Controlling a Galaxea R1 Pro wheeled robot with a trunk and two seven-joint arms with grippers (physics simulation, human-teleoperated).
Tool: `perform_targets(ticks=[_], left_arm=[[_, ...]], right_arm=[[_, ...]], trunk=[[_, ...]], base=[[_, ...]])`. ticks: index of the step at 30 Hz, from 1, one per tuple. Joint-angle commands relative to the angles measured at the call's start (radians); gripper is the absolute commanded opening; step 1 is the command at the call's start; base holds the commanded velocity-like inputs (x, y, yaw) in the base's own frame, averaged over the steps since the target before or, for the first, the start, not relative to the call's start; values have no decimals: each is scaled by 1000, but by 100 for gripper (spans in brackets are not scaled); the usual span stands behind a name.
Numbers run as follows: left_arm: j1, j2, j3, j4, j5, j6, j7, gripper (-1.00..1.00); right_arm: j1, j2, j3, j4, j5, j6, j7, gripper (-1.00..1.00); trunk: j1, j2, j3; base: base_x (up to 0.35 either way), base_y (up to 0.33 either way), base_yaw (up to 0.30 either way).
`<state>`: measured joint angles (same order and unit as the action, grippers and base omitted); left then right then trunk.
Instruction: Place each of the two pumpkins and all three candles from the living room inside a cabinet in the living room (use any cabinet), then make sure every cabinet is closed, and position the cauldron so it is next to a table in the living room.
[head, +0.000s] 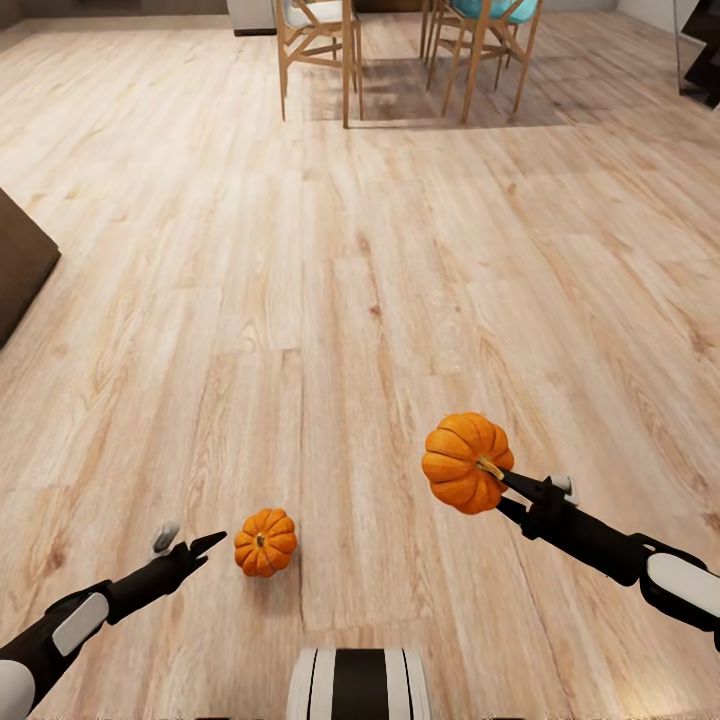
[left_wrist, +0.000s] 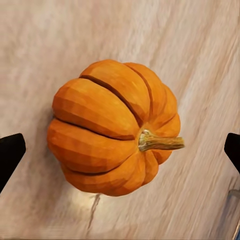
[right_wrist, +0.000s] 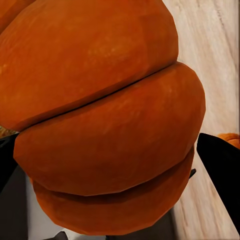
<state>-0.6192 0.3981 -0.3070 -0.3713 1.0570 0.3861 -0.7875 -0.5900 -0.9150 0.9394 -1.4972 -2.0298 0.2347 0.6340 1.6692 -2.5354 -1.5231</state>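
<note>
One orange pumpkin (head: 265, 541) sits upright on the wood floor just in front of my base. My left gripper (head: 193, 540) hovers right beside it, open. In the left wrist view the pumpkin (left_wrist: 115, 127) sits between the two spread fingertips (left_wrist: 10, 155) of the left gripper (left_wrist: 120, 150), which do not touch it. A second pumpkin (head: 465, 462) is held in the air by my right gripper (head: 497, 478), which is shut on it. Close up, this pumpkin (right_wrist: 105, 115) sits between the dark fingers (right_wrist: 220, 180).
Wooden chairs (head: 318, 40) and table legs (head: 480, 50) stand at the far end of the floor. A dark brown furniture corner (head: 20, 265) juts in at the left edge. My base (head: 358, 684) shows at the bottom. Open plank floor (head: 380, 280) lies between.
</note>
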Motion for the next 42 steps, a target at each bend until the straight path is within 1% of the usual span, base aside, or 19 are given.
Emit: perform_targets(ticks=[1, 8, 13, 18, 24, 33, 37, 42], left_arm=[[-1, 0, -4, 0, 11, 8, 0, 100], [-1, -2, -3, 0, 11, 4, 32, 100], [-1, -2, -3, 0, 11, 4, 35, 100], [-1, -2, -3, -1, 9, 4, 36, 100], [-1, -2, -3, -1, 9, 4, 36, 100], [-1, -3, -3, -1, 8, 4, 37, 100], [-1, -2, -2, -1, 8, 4, 39, 100], [-1, -2, -1, -1, 9, 4, 74, 100]], right_arm=[[-3, -1, 4, 0, -12, 6, 4, -100], [-4, -1, 4, 0, -12, 6, 7, -100], [-3, -1, 4, 0, -12, 5, 7, -100], [-3, -1, 4, 0, -12, 5, 8, -100], [-4, -1, 4, -1, -12, 6, 9, -100], [-4, -1, 4, -3, -12, 5, 10, -100], [-4, -1, 4, -4, -12, 3, 10, -100], [-3, -1, 4, -5, -12, 3, 10, -100]], trunk=[[0, -1, -5], [3, -2, -32], [6, -3, -51], [6, -3, -51], [8, -5, -74], [8, -5, -74], [8, -5, -74], [8, -5, -74]], base=[[0, 0, 0], [0, 0, 0], [0, 0, 0], [0, 0, 0], [0, 0, 0], [0, -1, 0], [0, -132, 0], [0, -72, 0]])
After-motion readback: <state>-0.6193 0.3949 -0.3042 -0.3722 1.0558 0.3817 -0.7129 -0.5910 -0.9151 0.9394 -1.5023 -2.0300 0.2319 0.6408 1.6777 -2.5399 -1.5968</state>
